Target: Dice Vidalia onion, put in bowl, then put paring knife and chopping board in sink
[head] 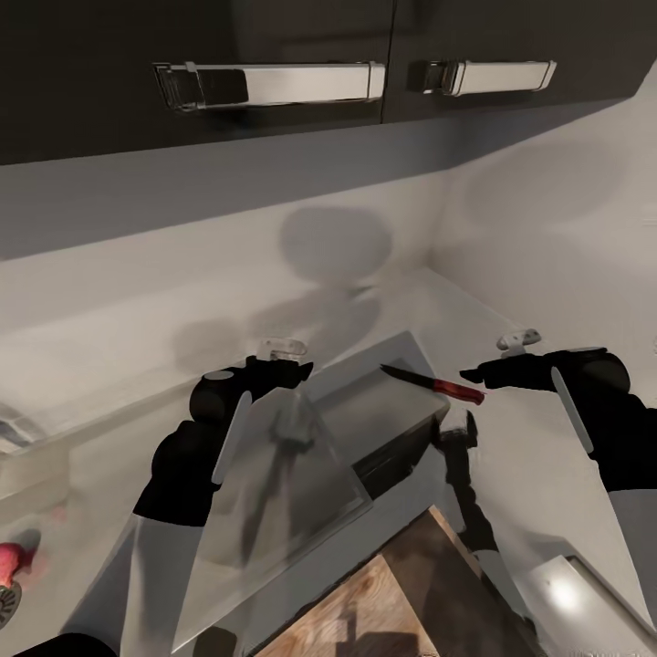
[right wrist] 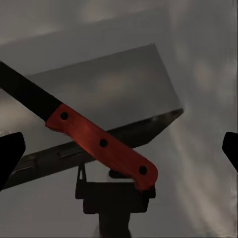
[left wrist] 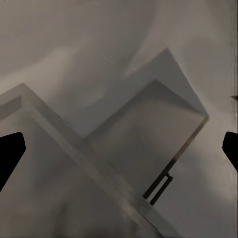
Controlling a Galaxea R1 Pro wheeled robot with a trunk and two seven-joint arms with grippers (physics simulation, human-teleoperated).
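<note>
Right wrist view: released right pincer (right wrist: 119,148) above slim paring knife (right wrist: 101,144), riveted red-orange handle.

light: dim, soft | shadows: arms on wall (head: 274,265) | blur: slight, wrist views

One paring knife (head: 436,384), one Vidalia onion (head: 9,564) — two claws.
</note>
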